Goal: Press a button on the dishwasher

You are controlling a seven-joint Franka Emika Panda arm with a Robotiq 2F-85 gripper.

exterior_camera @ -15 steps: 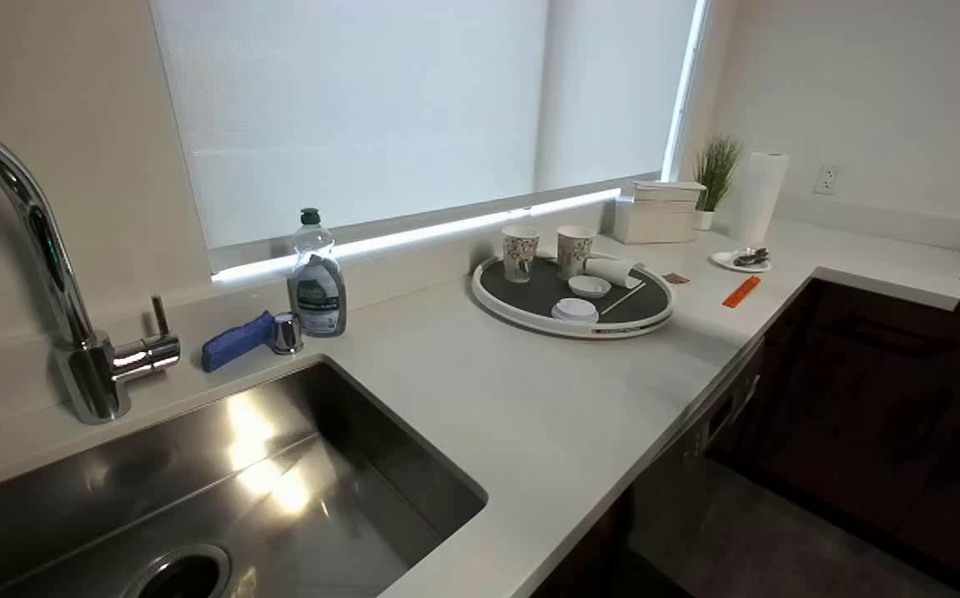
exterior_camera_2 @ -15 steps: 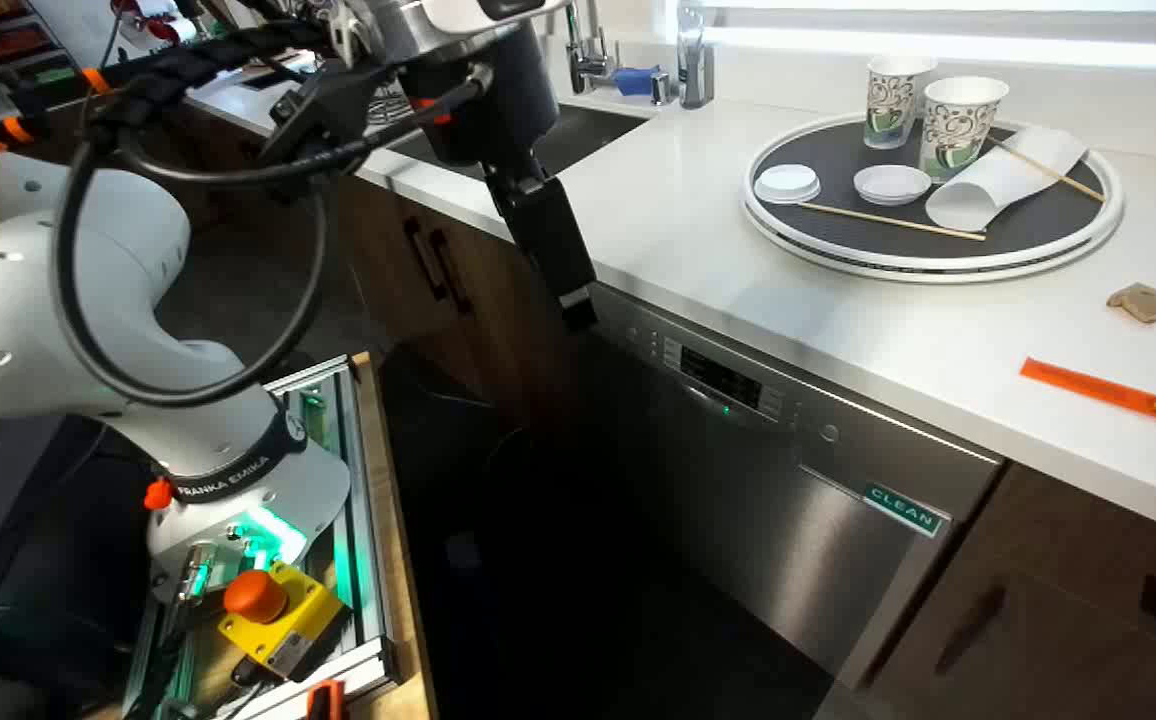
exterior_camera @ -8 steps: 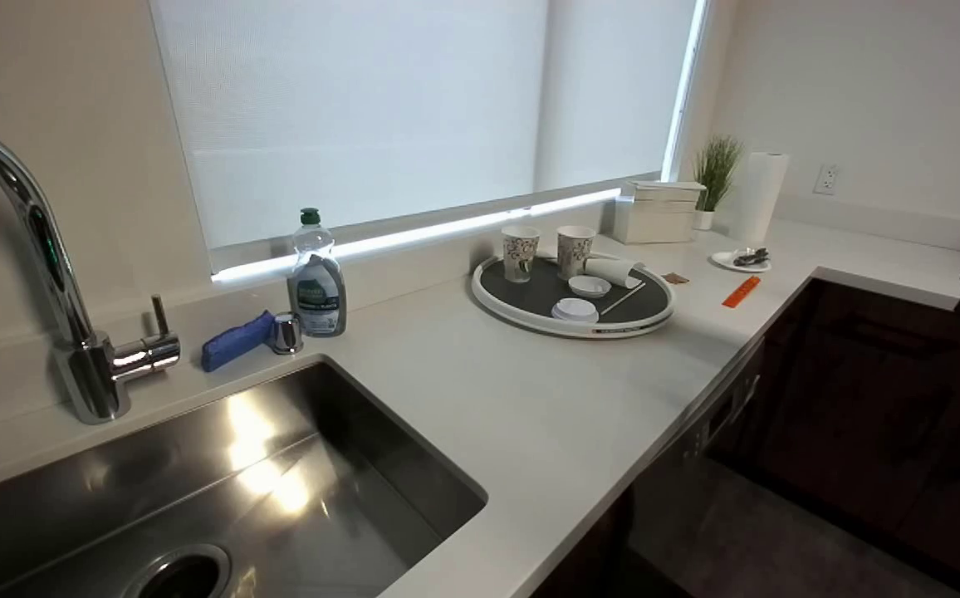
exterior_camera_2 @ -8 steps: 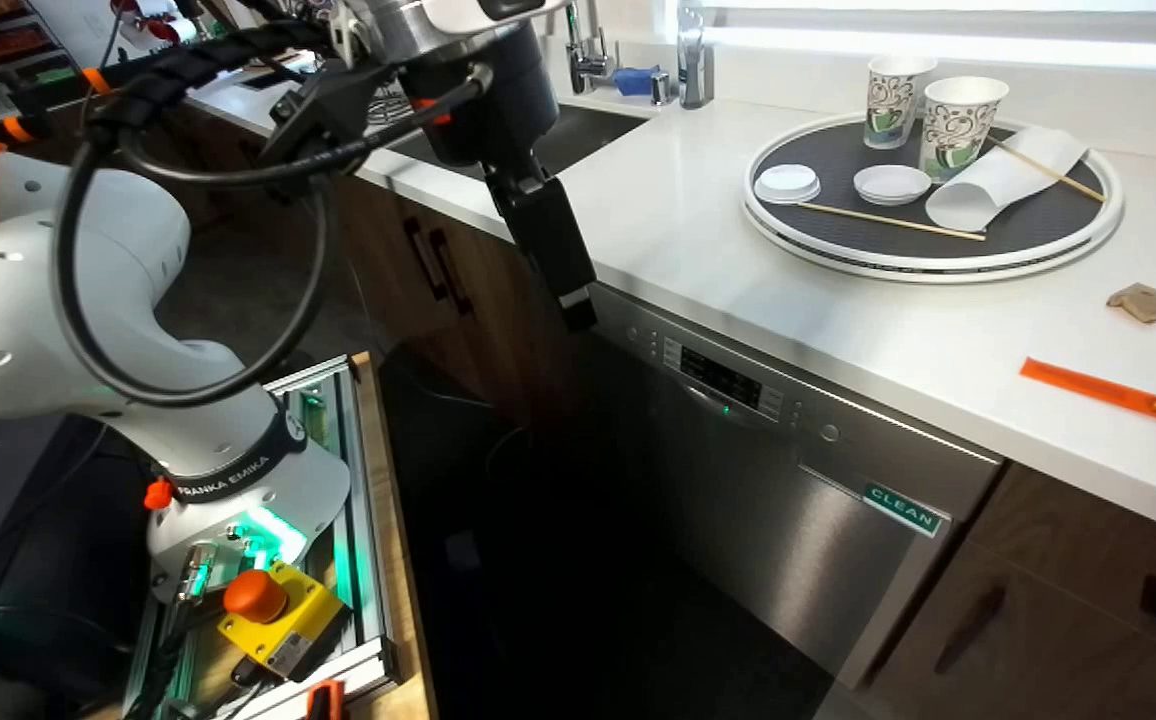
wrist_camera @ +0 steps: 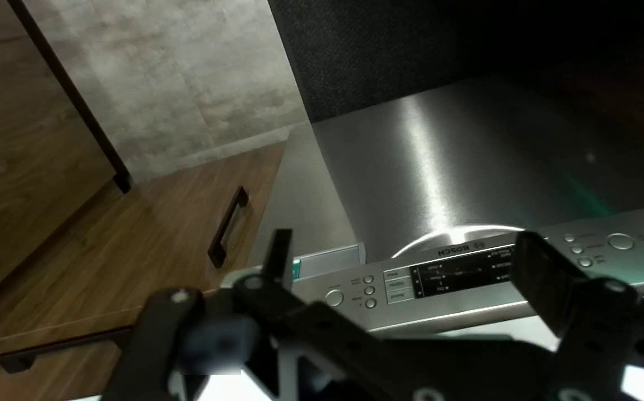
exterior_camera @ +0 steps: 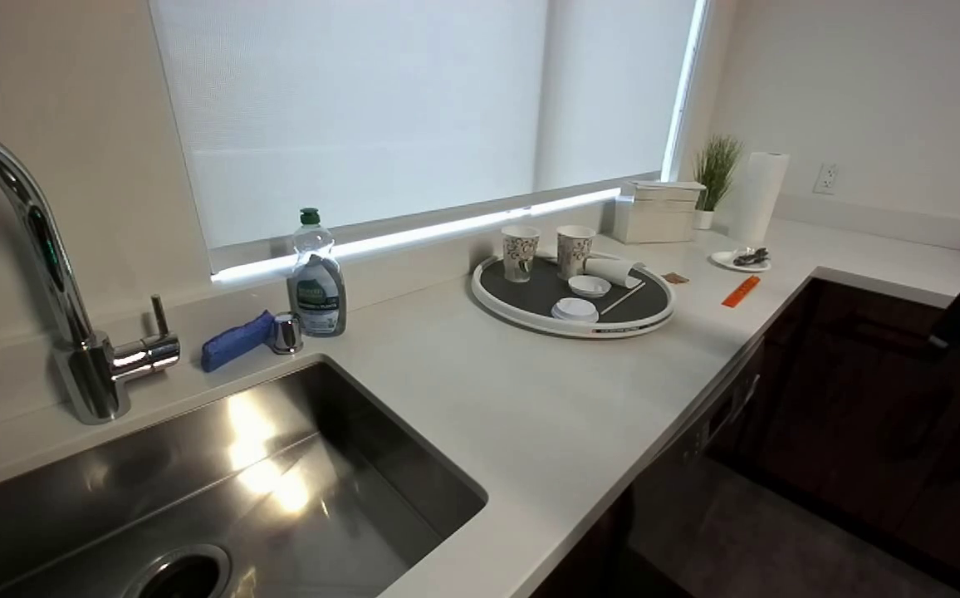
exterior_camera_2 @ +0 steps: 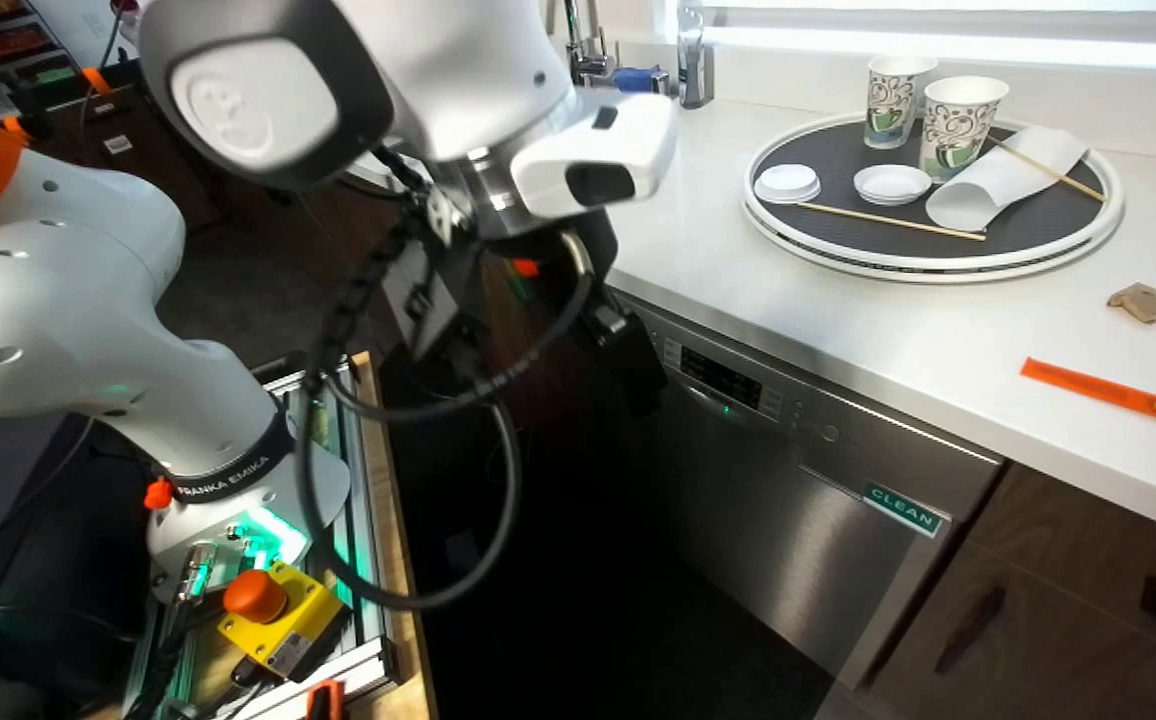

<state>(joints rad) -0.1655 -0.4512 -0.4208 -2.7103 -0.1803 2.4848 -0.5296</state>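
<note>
The dishwasher [exterior_camera_2: 828,540] is a stainless front under the counter in an exterior view, with a control strip along its top. In the wrist view the dishwasher [wrist_camera: 377,167] shows upside down, with a dark display [wrist_camera: 461,273], a round button [wrist_camera: 333,297] and small buttons [wrist_camera: 369,290] at one end, and another round button [wrist_camera: 620,240] at the other. In an exterior view only its panel edge [exterior_camera: 721,415] shows. My gripper [wrist_camera: 405,259] is open and empty, fingers wide apart, over the strip. It [exterior_camera_2: 646,385] hangs before the dishwasher's top left; contact cannot be told.
The white counter [exterior_camera_2: 738,290] overhangs the dishwasher. On it stand a round tray [exterior_camera_2: 768,225] with cups and lids, and an orange level [exterior_camera_2: 1118,395]. A steel sink [exterior_camera: 413,448] lies farther along. Wooden cabinets [exterior_camera_2: 1058,600] flank the dishwasher. A cable loop [exterior_camera_2: 513,480] hangs from the arm.
The arm has swung forward and to the right in an exterior view. The gripper has moved lower and right, closer to the dishwasher's display. The counter objects have not moved.
</note>
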